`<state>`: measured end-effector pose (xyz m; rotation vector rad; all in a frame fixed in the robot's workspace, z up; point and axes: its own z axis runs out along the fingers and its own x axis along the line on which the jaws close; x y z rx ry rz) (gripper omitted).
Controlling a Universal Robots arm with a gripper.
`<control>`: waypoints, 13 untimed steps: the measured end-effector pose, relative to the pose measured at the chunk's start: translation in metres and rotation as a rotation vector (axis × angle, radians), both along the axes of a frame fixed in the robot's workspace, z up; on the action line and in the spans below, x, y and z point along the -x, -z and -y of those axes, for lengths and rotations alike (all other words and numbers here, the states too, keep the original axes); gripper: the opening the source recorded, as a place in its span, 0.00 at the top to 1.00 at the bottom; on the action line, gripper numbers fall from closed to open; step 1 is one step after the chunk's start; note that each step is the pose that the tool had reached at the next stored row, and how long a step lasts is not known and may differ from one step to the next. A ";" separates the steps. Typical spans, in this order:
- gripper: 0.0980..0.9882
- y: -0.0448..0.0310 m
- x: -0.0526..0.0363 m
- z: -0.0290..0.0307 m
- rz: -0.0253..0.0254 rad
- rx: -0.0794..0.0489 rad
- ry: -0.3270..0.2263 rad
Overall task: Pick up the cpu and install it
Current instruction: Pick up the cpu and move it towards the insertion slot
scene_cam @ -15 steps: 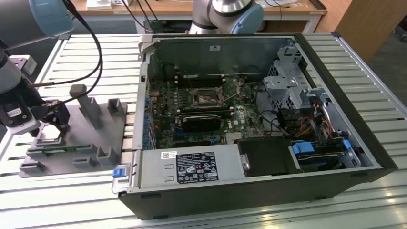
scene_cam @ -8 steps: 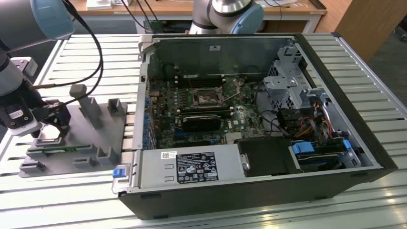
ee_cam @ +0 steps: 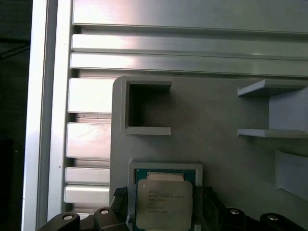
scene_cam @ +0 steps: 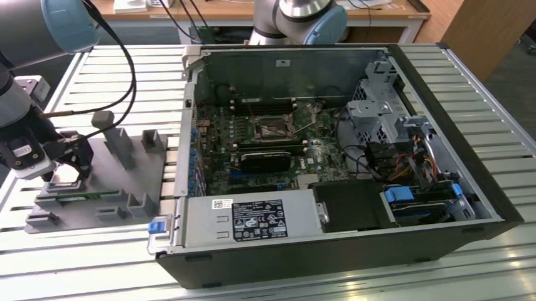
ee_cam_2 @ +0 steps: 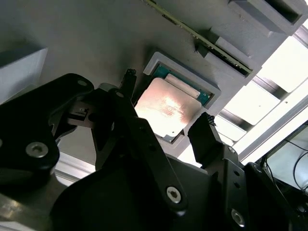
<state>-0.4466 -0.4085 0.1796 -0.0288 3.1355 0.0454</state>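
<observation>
Arm reaches down at the exterior view's left w/ gripper (ee_cam_2: 168, 96) released, fingers (ee_cam_2: 207, 130) straddling cpu (ee_cam_2: 166, 109) in grey tray (ee_cam_2: 72, 38).

An open computer case (scene_cam: 335, 257) lies on a slatted metal table (scene_cam: 84, 269). Its motherboard (scene_cam: 226, 138) is exposed, and a silver power supply (scene_cam: 251, 219) sits at the near edge. Beside the case, on the exterior view's left, is a grey holder plate (scene_cam: 125, 182). A green memory stick (ee_cam_2: 178, 23) runs along one edge of the plate.
</observation>
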 end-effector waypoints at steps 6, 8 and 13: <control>0.30 -0.0015 0.0000 0.0000 0.0000 0.000 0.000; 0.30 -0.0023 0.0000 0.0000 0.0001 0.000 0.000; 0.30 -0.0043 0.0000 0.0000 -0.0001 0.000 0.000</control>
